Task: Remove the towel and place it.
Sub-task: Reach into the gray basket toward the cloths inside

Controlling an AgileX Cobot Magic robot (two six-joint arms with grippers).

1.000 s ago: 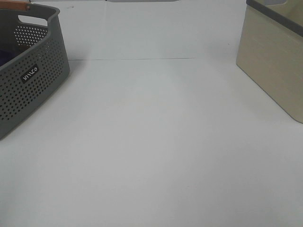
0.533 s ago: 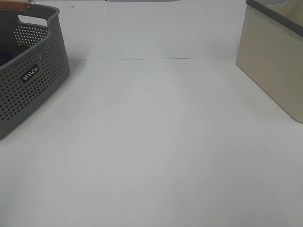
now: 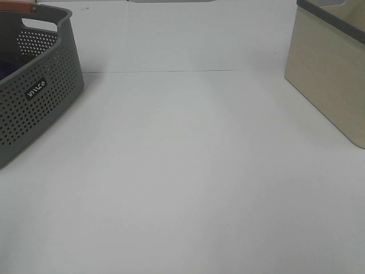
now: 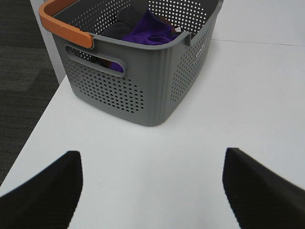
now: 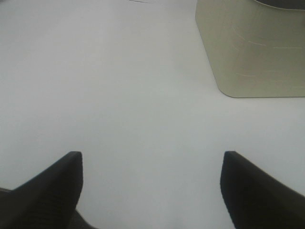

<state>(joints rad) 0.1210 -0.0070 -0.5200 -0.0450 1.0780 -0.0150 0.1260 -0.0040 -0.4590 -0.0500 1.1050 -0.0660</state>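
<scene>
High camera: the grey basket [image 3: 48,108] bears a small black label [image 3: 36,89] that I can't read. Left wrist: the towel [image 4: 150,31] lies inside that basket, well ahead of my released, empty left jaws. Right wrist: right jaws released over the worktop [image 5: 119,95].

Bright, even, diffuse light, faint soft shadow beside the grey basket [image 3: 45,108], slightly washed-out white table [image 3: 188,171].

Label [image 3: 37,89] on grey basket [image 3: 54,111] (white lettering): illegible.
</scene>
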